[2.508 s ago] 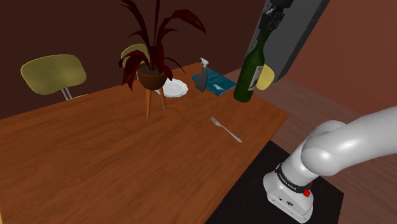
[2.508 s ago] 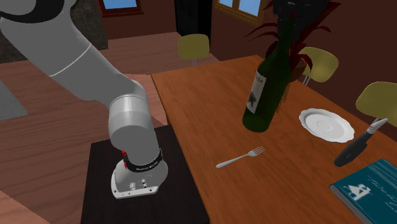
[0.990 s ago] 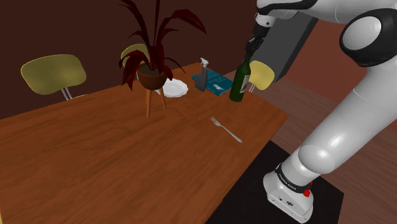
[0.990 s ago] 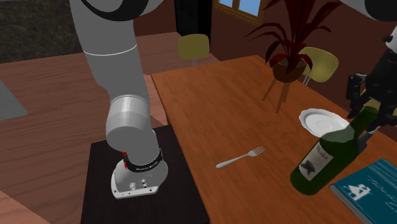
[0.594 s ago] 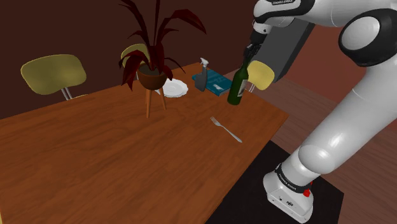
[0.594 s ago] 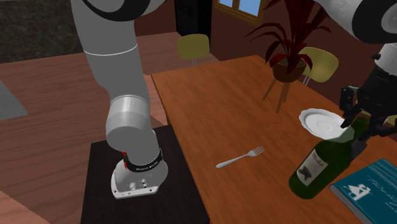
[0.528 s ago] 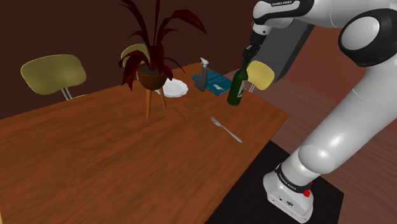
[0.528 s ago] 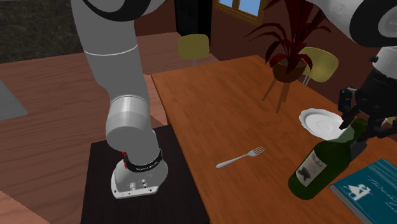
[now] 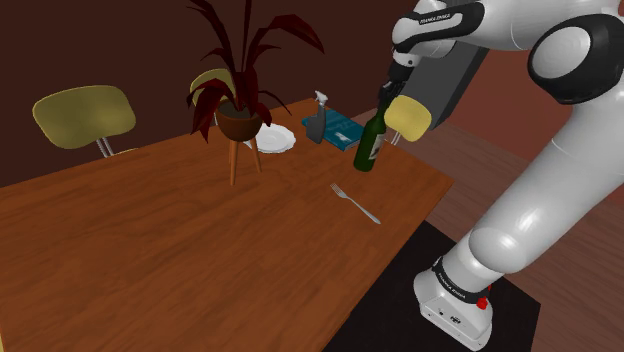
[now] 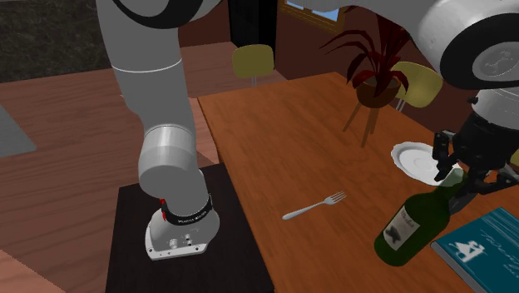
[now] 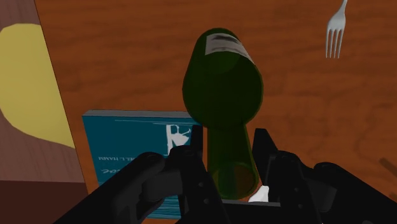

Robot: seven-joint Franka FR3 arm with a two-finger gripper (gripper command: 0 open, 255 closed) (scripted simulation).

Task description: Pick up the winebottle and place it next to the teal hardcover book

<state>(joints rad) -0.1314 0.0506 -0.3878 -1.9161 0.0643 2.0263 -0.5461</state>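
A dark green wine bottle (image 9: pixel 370 145) with a pale label leans slightly, its base at or just above the wooden table (image 9: pixel 150 250). My black gripper (image 9: pixel 385 100) is shut on its neck from above. The second exterior view has the wine bottle (image 10: pixel 412 229) tilted under the gripper (image 10: pixel 452 171), close beside the teal hardcover book (image 10: pixel 482 250). Along the gripper (image 11: pixel 229 153), both fingers clasp the wine bottle (image 11: pixel 222 83), and the book (image 11: pixel 133 146) lies flat right beside it. The book (image 9: pixel 343 130) sits near the table's far corner.
A fork (image 9: pixel 355 203) lies on the table nearer the stand. A white plate (image 9: pixel 275 138), a dark spray bottle (image 9: pixel 316 120) and a red-leaved plant on a tripod stand (image 9: pixel 240 110) are by the book. Yellow chairs (image 9: pixel 85 115) ring the table; its edge is close behind the bottle.
The gripper has carried the bottle across the table toward the book and lowered it. Over the last half second it sank a little further and shifted slightly closer to the fork.
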